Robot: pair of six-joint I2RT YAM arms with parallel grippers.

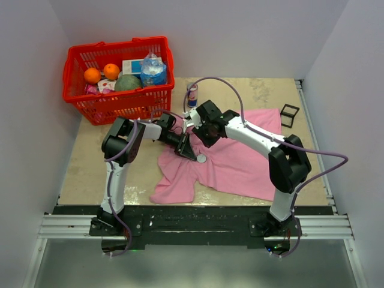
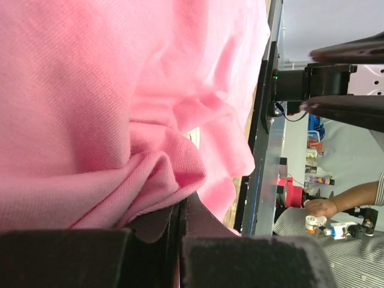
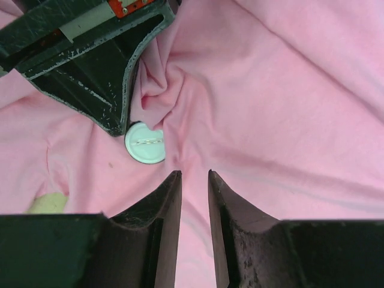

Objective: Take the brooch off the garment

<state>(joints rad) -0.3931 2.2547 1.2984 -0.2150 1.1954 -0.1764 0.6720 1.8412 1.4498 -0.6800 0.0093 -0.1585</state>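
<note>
Pink cloth is what matters here, so read it from your left. The left gripper (image 2: 181, 210) is clamped on a raised fold of the garment (image 1: 240, 162), its fingers pressed together with the fabric bunched between them. I judge this to be the anchoring hold.

Just right of that pinch is the brooch (image 3: 145, 143). It is a small white disc lying flat on the shirt, with a thin metallic line across its face, and its rim sits right against the tip of the left claw. You cannot tell from these views whether it is pinned through the cloth.

Further right, the right gripper (image 3: 193, 177) hovers over the shirt. Its fingers are only narrowly apart, with nothing between them, and the tips are just short of the disc and a little to one side of it.

The step in hand looks like the final approach to grasping the brooch. That gap seems narrower than the disc, so spread the fingers and shift the tips over the brooch. Close on its rim rather than on the cloth, then pull away from the left gripper's hold.
</note>
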